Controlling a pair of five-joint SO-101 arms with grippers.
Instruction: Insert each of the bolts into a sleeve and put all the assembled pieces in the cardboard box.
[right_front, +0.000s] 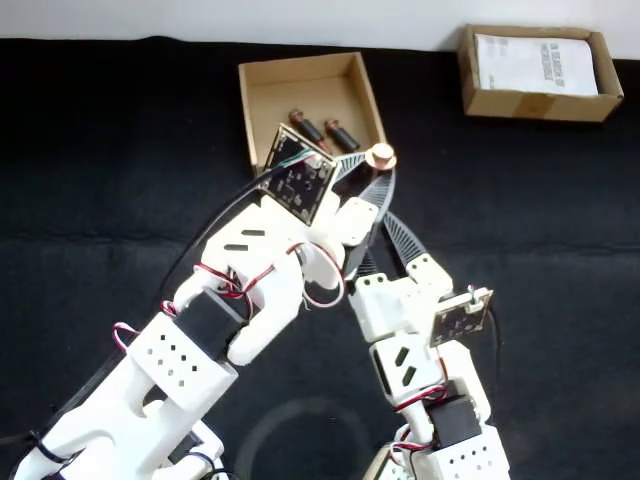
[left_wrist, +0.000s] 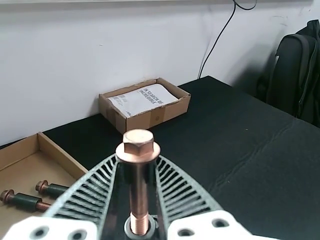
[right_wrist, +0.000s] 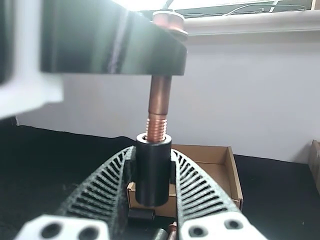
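Note:
My left gripper (right_front: 372, 168) is shut on a copper bolt (right_front: 380, 157), held upright just past the open cardboard box's (right_front: 262, 95) near right corner. In the left wrist view the bolt (left_wrist: 138, 180) stands between the fingers (left_wrist: 177, 187), hex head up. My right gripper (right_wrist: 152, 157) is shut on a black sleeve (right_wrist: 152, 172) directly under it. The bolt's threaded tip (right_wrist: 156, 127) sits in the sleeve's top opening. Two assembled pieces (right_front: 305, 127) (right_front: 342, 135) lie in the box, and they also appear in the left wrist view (left_wrist: 22, 201) (left_wrist: 52, 189).
A second, smaller cardboard box (right_front: 537, 95) holding a printed sheet stands at the back right of the black table, and the left wrist view shows it too (left_wrist: 150, 116). A dark backpack (left_wrist: 300, 75) rests beyond the table's right end. Both arms crowd the table's middle.

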